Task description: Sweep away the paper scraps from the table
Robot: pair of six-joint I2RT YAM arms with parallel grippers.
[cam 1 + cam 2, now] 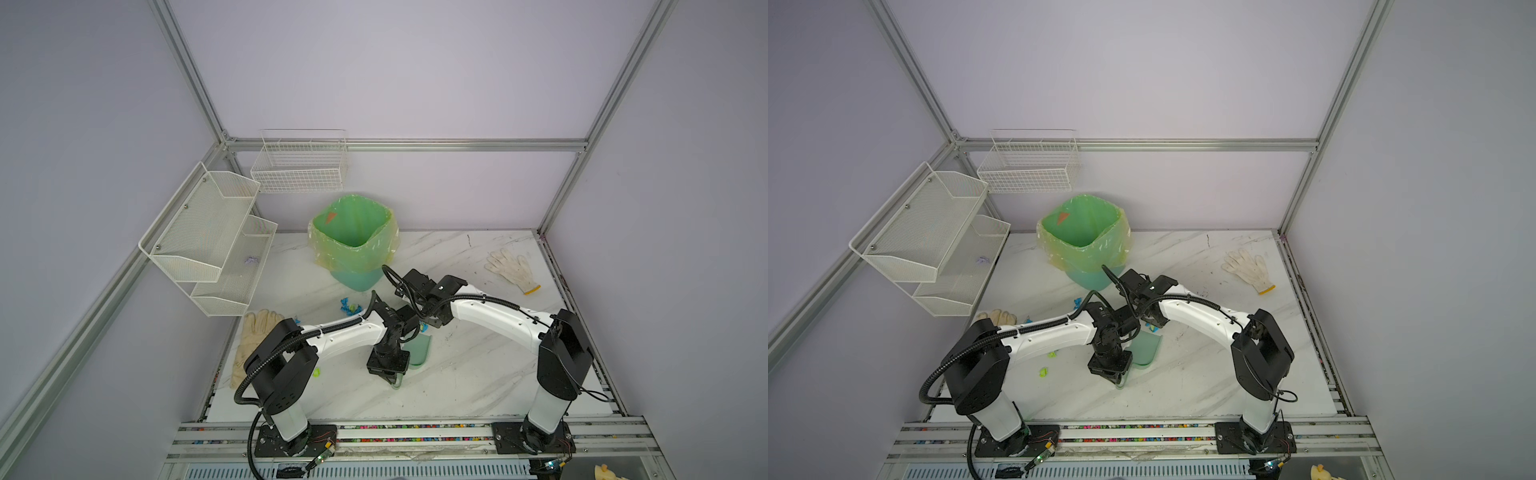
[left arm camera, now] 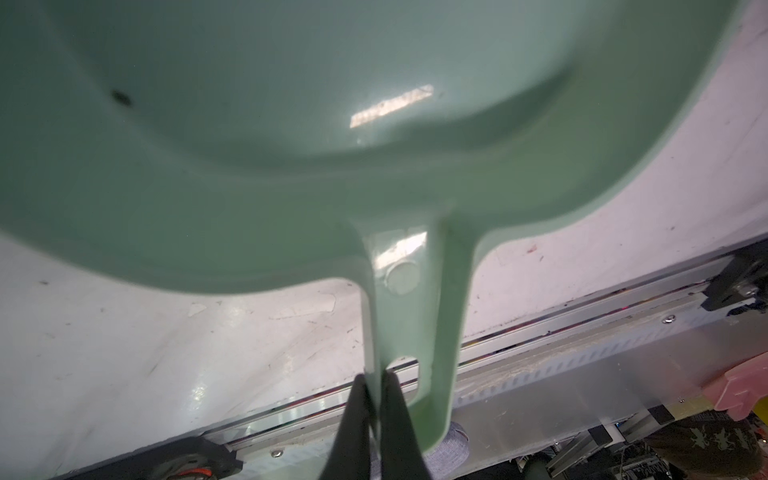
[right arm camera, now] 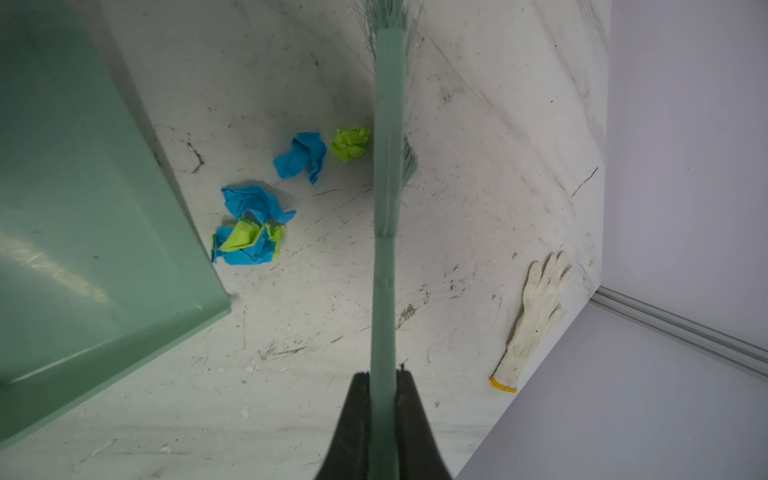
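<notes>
Left hand [image 2: 374, 395] clamps dustpan [image 2: 374, 124] handle, lip down on desk [image 3: 457, 208] to receive. Right hand [image 3: 382, 386] grips brush [image 3: 388, 187], bristles beyond paper scraps [image 3: 253, 224], apparently to drive them in. More scraps [image 1: 349, 306] mid-frame in a top view.

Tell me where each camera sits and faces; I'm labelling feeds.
Both top views: high above the front rail, looking down over the table and bin; both arms show.
Left wrist: on the left arm, facing the front rail; left hand shut on the dustpan handle.
Right wrist: on the right arm, facing down at scraps and glove; right hand shut on the brush.
Shared: both wrist views show the dustpan.
</notes>
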